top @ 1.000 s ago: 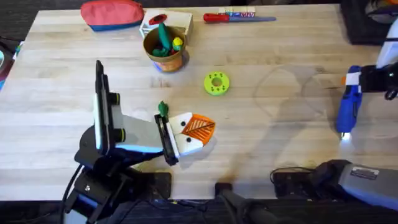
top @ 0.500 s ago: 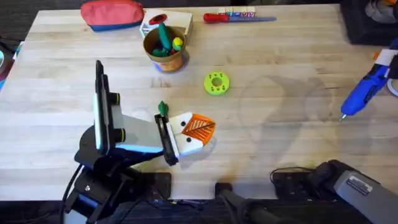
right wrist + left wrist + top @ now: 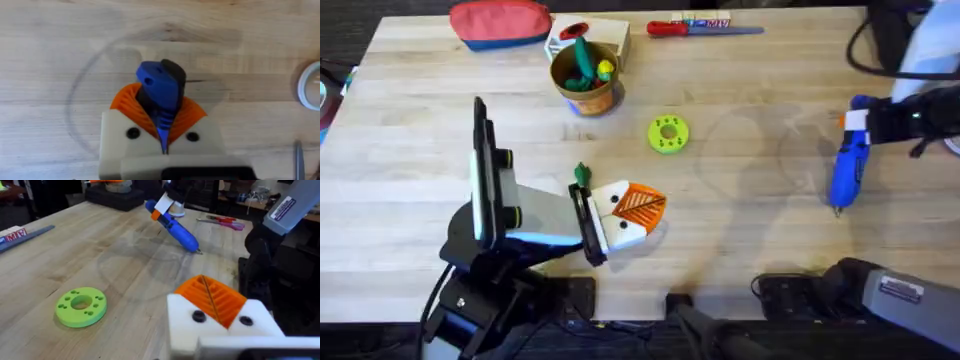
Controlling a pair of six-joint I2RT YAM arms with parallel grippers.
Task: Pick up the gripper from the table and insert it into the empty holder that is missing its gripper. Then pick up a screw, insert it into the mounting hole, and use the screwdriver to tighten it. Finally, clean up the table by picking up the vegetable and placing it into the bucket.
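While I watch from overhead, my right tool (image 3: 868, 122) grips the screwdriver (image 3: 846, 170), tip down above the desk (image 3: 740, 230). Left wrist: my left tool (image 3: 220, 311) is clenched (orange pads meeting), screwdriver ahead of it. Right wrist: pads (image 3: 125, 100) clamp the blue body for driving.
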